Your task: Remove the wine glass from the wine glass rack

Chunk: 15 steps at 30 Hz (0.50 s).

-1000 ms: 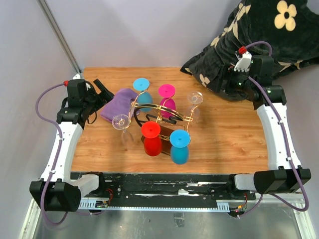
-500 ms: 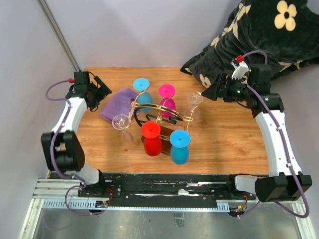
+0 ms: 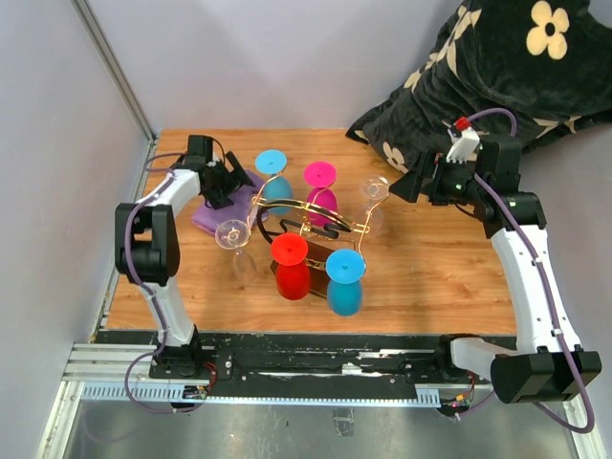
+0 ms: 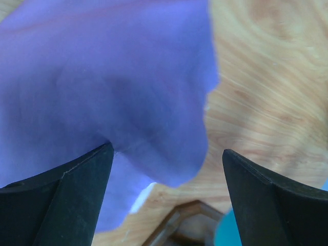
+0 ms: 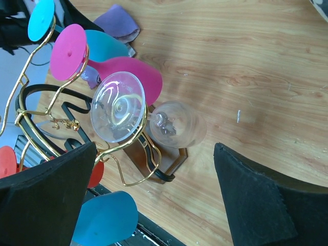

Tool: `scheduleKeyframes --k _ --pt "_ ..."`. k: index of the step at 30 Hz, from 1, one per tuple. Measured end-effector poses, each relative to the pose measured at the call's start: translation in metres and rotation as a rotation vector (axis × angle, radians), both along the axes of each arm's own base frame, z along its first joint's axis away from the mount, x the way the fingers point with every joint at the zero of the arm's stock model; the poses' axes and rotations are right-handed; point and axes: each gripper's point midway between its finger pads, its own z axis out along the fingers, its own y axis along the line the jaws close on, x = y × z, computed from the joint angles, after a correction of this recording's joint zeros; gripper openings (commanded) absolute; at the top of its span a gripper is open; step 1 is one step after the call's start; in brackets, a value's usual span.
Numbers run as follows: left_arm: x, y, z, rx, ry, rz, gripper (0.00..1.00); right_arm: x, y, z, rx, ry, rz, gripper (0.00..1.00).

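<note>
The gold wire wine glass rack (image 3: pixel 308 212) stands mid-table on its dark brown base (image 5: pixel 154 154), with several wine glasses hung upside down from it. A clear wine glass (image 3: pixel 374 189) hangs on the right arm; the right wrist view shows its foot (image 5: pixel 118 106) in a gold loop and its bowl (image 5: pixel 178 124) below. My right gripper (image 3: pixel 402 186) hovers open just right of it, nothing between its fingers (image 5: pixel 256 195). My left gripper (image 3: pixel 232 178) is open above the purple cloth (image 4: pixel 113 92), left of the rack, next to a blue glass (image 3: pixel 273 164).
Pink (image 3: pixel 320 176), red (image 3: pixel 290 253), a second blue (image 3: pixel 345 270) and another clear glass (image 3: pixel 231 232) also hang on the rack. A black flowered cushion (image 3: pixel 497 67) lies at the back right corner. Bare wood shows right of the rack (image 3: pixel 449 258).
My left arm has swung in from the table's left edge to above the purple cloth beside the rack. My right gripper has shifted slightly toward the table's front and opened wider.
</note>
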Motion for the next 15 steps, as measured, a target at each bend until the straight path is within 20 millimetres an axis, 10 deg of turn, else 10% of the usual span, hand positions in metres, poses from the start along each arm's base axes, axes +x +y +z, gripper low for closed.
scheduleKeyframes --k 5,9,15 --pt "-0.005 0.004 -0.060 0.010 0.150 0.006 0.96 0.000 -0.003 -0.002 -0.011 -0.002 -0.017 1.00" --pt "-0.003 0.021 -0.059 0.018 0.164 0.055 0.96 -0.002 -0.005 -0.009 -0.019 0.005 -0.030 0.99" --pt "-0.003 0.140 -0.056 0.226 0.211 0.352 0.95 -0.002 -0.005 -0.012 -0.019 0.009 -0.030 0.98"
